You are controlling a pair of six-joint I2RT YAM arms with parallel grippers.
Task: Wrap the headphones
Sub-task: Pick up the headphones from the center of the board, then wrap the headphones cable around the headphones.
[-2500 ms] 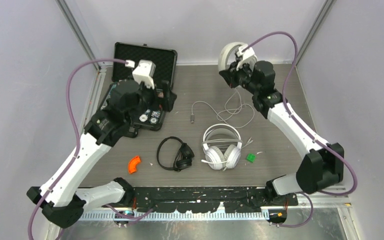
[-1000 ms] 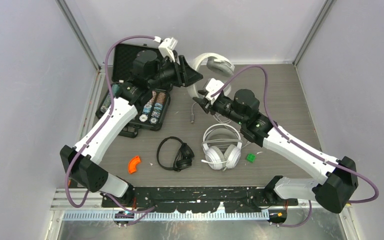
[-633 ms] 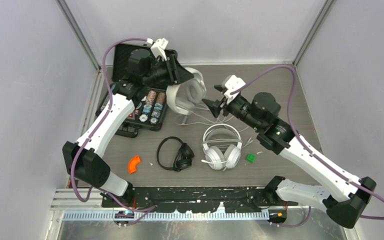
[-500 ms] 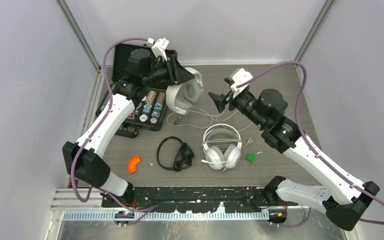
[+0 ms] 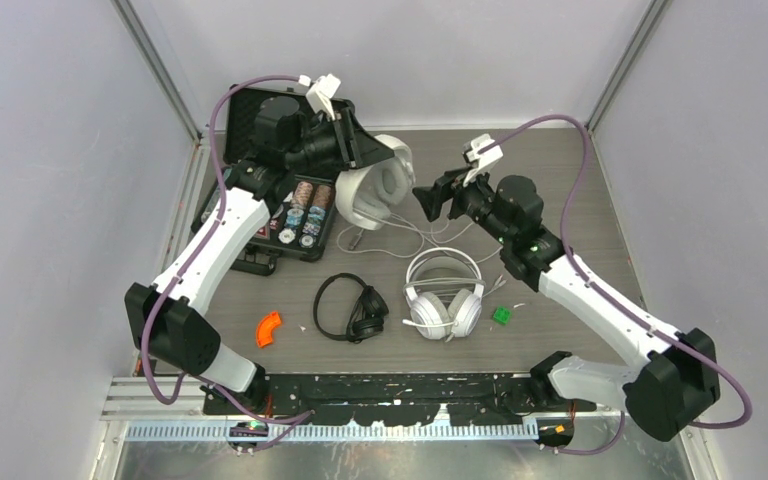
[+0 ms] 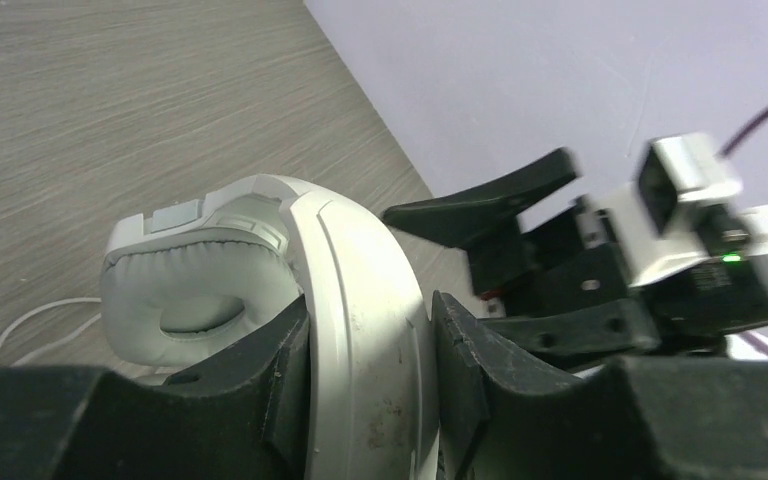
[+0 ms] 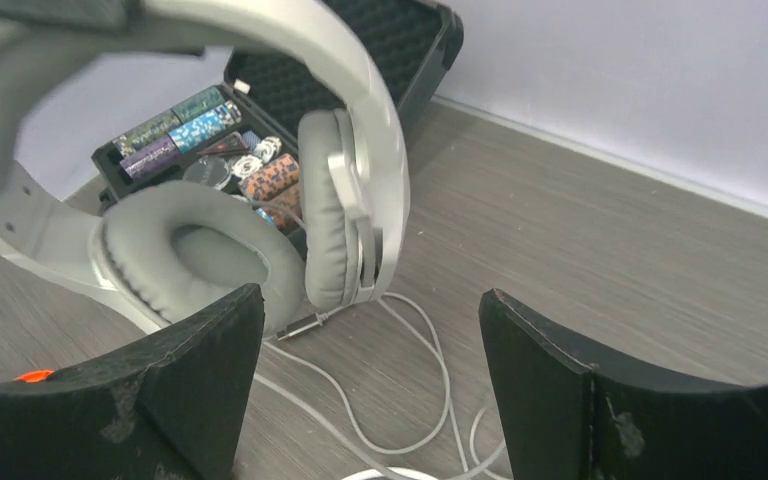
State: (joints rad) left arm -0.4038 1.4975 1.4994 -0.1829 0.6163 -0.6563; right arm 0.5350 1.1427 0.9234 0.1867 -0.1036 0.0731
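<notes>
The grey worktop (image 5: 560, 200) carries an open black case (image 5: 285, 112) of stacked chips (image 5: 305, 200) at its far-left corner, and two of the three headsets sit in its middle band. The raised white headphones (image 5: 375, 185) hang above the far-middle of the worktop, just right of the case. The left end effector (image 6: 368, 365) pinches their headband from both sides, with the padded cups (image 7: 195, 245) dangling below and facing the right arm. The second white headphones (image 5: 444, 295) lie flat nearer the near edge, and the slim black headphones (image 5: 350, 310) lie just to their left, apart from them. The pale cord (image 7: 410, 400) trails from the raised pair down to the worktop in loose loops between that pair and the flat white one. Whether it crosses the other set's cord I cannot tell. The right end effector (image 7: 370, 400) is spread wide and holds nothing, level with the cups and near them. A small orange piece (image 5: 269, 328) and a green piece (image 5: 501, 316) lie toward the near edge. The step in hand looks like taking up the cord to wind it around the held set. It would go best if the right end effector drops to the slack close under the cup, closes on a single strand only, and lifts it clear of the flat white pair before circling. The left grip should keep the band steady so the turns lie snug.
</notes>
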